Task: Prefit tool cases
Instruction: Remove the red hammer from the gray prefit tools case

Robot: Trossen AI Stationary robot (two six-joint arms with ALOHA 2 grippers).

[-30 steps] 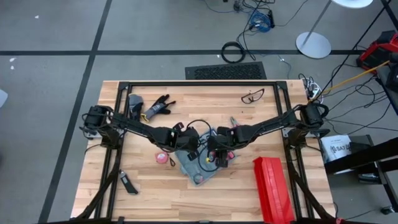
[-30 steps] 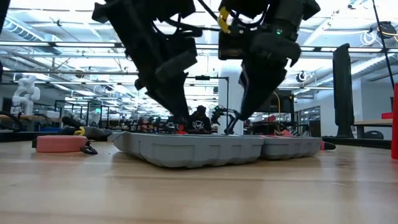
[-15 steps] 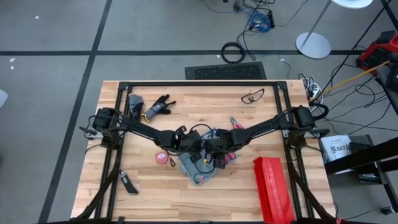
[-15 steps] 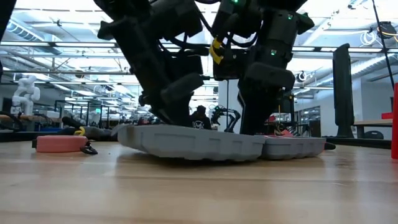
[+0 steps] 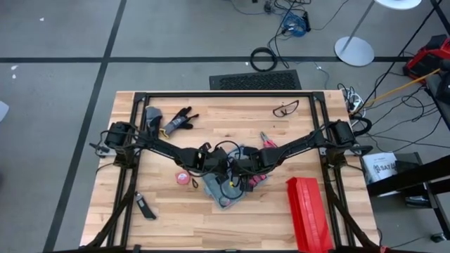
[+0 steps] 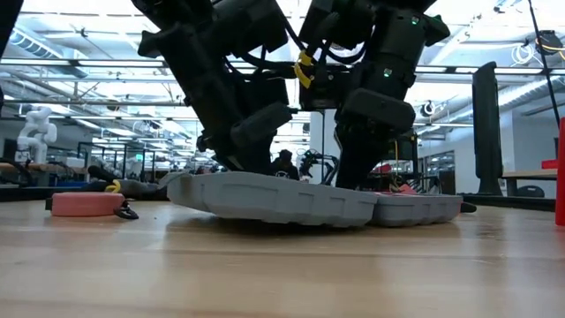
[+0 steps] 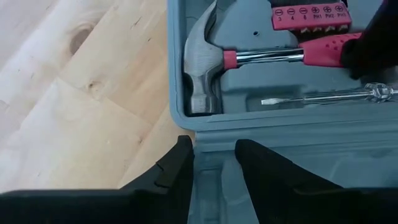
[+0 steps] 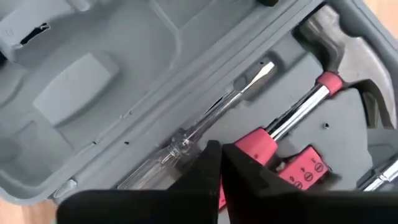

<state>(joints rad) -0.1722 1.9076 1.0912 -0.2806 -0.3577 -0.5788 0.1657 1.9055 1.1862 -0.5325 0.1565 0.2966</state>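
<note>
The flat blue-grey plastic tool case (image 5: 226, 186) lies open in the middle of the light wooden counter (image 5: 211, 225), and both arms are down on it. In the low view one half of the case (image 6: 274, 199) is tipped up off the counter while the other half sits flat.

The left gripper (image 7: 214, 163) straddles the case's edge near the hinge, jaws apart on either side of the rim; whether they press on it, I cannot tell. Just past it, a steel-headed hammer with a pink grip (image 7: 249, 59) sits in its grey moulded slot.

The right gripper (image 8: 221, 163) hovers over the slotted half, jaws closed together with nothing between them, right by the clear-handled screwdriver (image 8: 205, 127) and the hammer's pink grip.

Across the counter: a long red ribbed box (image 5: 308, 211) near the right front corner, a black glove (image 5: 181, 119) and a pair of glasses (image 5: 285, 108) at the back, a pink roll (image 5: 183, 178) beside the case. Behind, a wide workshop with ceiling lights.
</note>
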